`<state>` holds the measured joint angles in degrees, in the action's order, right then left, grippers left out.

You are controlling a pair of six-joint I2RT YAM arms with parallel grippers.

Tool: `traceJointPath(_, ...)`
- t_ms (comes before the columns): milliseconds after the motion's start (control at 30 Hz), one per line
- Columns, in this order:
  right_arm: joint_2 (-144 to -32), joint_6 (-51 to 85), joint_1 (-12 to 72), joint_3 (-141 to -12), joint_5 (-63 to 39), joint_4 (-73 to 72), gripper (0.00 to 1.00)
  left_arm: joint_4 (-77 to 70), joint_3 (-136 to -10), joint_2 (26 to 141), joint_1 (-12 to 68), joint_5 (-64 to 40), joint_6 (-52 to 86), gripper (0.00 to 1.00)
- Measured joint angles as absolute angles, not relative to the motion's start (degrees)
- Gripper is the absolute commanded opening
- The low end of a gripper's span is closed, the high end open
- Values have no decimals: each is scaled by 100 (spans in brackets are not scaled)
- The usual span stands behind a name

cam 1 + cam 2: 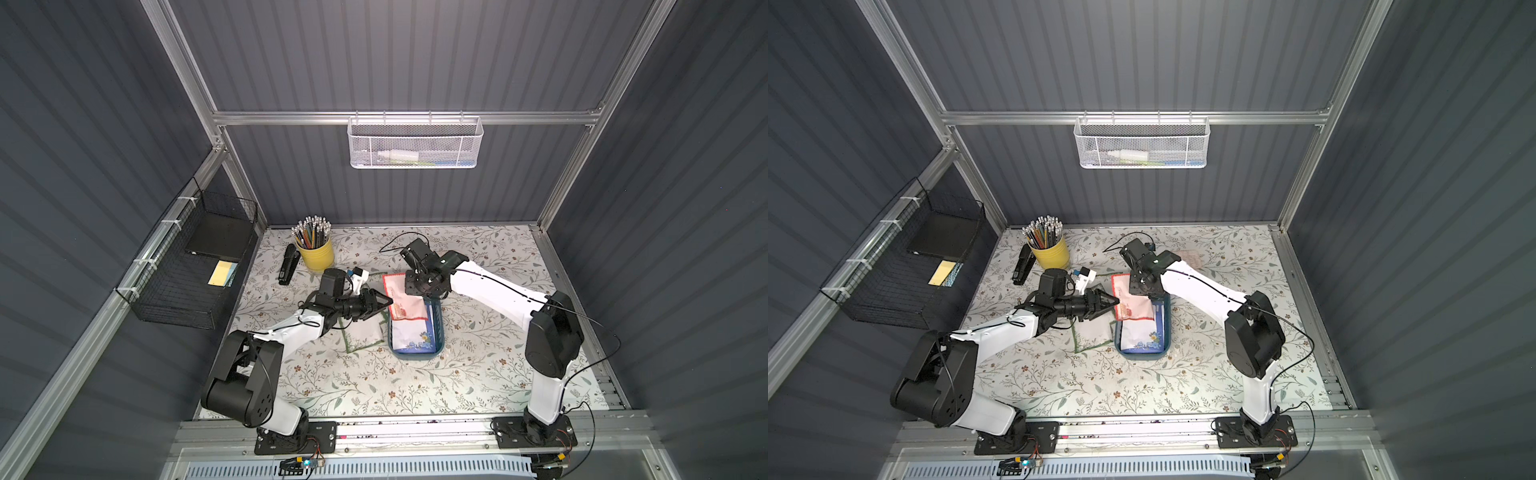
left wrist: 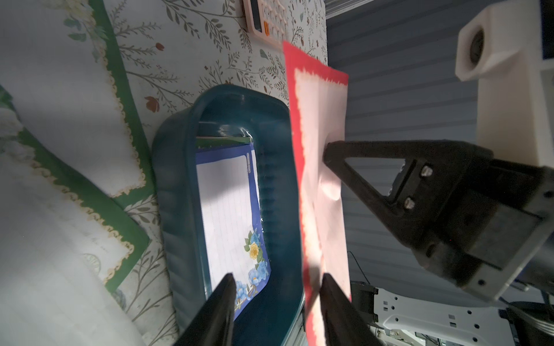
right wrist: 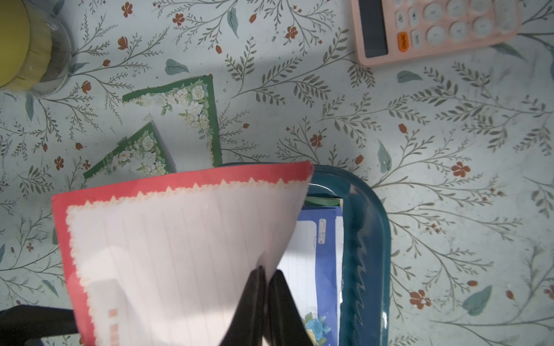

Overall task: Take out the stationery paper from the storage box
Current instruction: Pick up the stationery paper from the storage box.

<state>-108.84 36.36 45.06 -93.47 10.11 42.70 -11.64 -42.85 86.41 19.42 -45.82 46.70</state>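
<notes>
My right gripper [image 3: 265, 271] has its jaws pressed together on the red-bordered sheet [image 3: 180, 254], a thin, lined white piece of stationery paper with a scalloped red margin. It holds the sheet up, curved, above the storage box [image 1: 441, 332], a shallow dark teal plastic tray with rounded corners. My left gripper [image 2: 277, 275] reaches in from the side with its jaws apart. In the left wrist view one finger [image 2: 332, 308] sits against the sheet's free edge while the other hangs over the tray, so nothing is clamped on that side yet.

I read this as a handover. To do it well I want the paper's margin well in between the left pads before I close, not just a corner, because a sheet this limp will fold away from a shallow pinch. The right jaws should let go only once the left pinch looks firm. I would also keep the lower left finger clear of the blue-floral sheet [image 2: 227, 209] lying in the tray, with a green edge showing beneath it. Two green-bordered sheets [image 1: 365, 332] already lie on the floral tablecloth [image 1: 478, 374] just beside the tray, which looks like the natural place to set this one.
</notes>
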Motion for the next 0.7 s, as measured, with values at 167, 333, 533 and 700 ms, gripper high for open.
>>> traceJointPath(167, -11015, 3614, 4539, -9406, 963, 4259, 10, -1208, -4318, 8650, 1986, -4582, 4681, 44)
traceJointPath(333, -11157, 3594, 4574, -9456, 904, 4265, 10, -1234, -4338, 8691, 1999, -4582, 4703, 33)
traceJointPath(533, -11187, 3592, 4600, -9496, 886, 4263, 10, -1253, -4405, 8707, 2034, -4578, 4722, 12)
traceJointPath(700, -11187, 3590, 4604, -9496, 888, 4263, 16, -1267, -4416, 8707, 2047, -4560, 4718, 0)
